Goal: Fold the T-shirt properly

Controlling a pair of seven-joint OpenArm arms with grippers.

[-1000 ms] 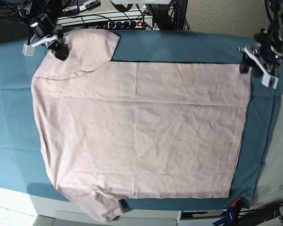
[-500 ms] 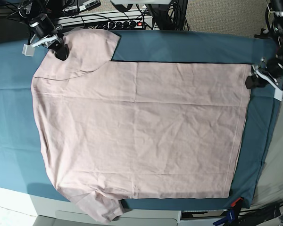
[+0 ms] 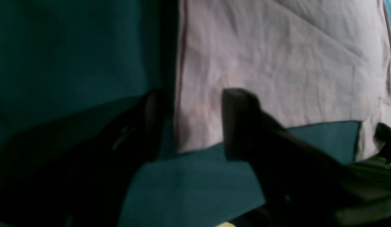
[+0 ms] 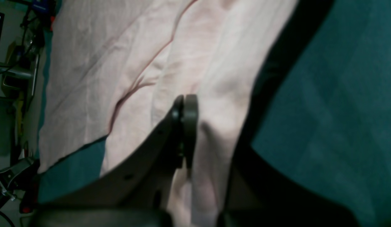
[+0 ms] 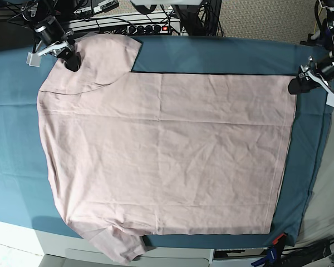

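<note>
The pale pink T-shirt (image 5: 167,150) lies spread flat, plain side up, on the teal table cloth (image 5: 211,53), with its hem toward the right. My left gripper (image 5: 296,86) is at the hem's far corner. In the left wrist view it (image 3: 192,126) stands open, one finger over the T-shirt (image 3: 277,63) and one over the cloth, with the corner between them. My right gripper (image 5: 71,60) sits on the far sleeve near the shoulder. In the right wrist view it (image 4: 184,104) is shut, and the T-shirt's fabric (image 4: 119,47) bunches at its tips.
A power strip and cables (image 5: 145,26) run along the back edge of the table. The near sleeve (image 5: 119,247) hangs over the front edge. A clamp (image 5: 275,245) holds the cloth at the front right corner.
My left gripper has come down a little and turned at the hem's far corner. The right arm and the T-shirt have not moved.
</note>
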